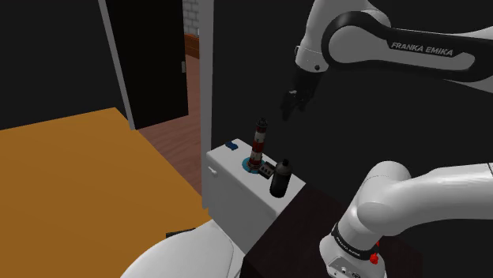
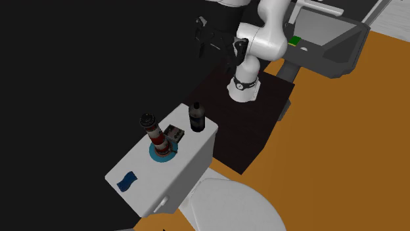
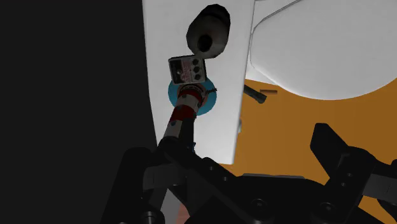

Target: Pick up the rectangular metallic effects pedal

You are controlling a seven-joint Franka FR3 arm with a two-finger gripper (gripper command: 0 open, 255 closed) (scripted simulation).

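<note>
The effects pedal [image 3: 188, 69] is a small silvery box with dark knobs and a reddish face. It lies flat on the white toilet tank lid [image 1: 229, 170], between a striped lighthouse figure [image 1: 258, 142] and a black bottle [image 1: 280, 178]. The pedal [image 1: 266, 170] [image 2: 173, 134] is untouched. My black gripper [image 1: 291, 103] hangs in the air well above and behind the lid. In the wrist view the gripper [image 3: 245, 140] is open, its fingers [image 3: 334, 153] far apart with nothing between them. In the second exterior view the gripper [image 2: 204, 38] sits high, beyond the bottle [image 2: 196, 117].
The lighthouse [image 2: 155, 134] stands on a blue disc close beside the pedal. A small blue object [image 2: 126, 179] lies at the lid's far end. The white toilet bowl [image 2: 230, 203] sits in front of the tank, over an orange floor [image 2: 341, 151]. My dark stand [image 2: 250, 118] adjoins the tank.
</note>
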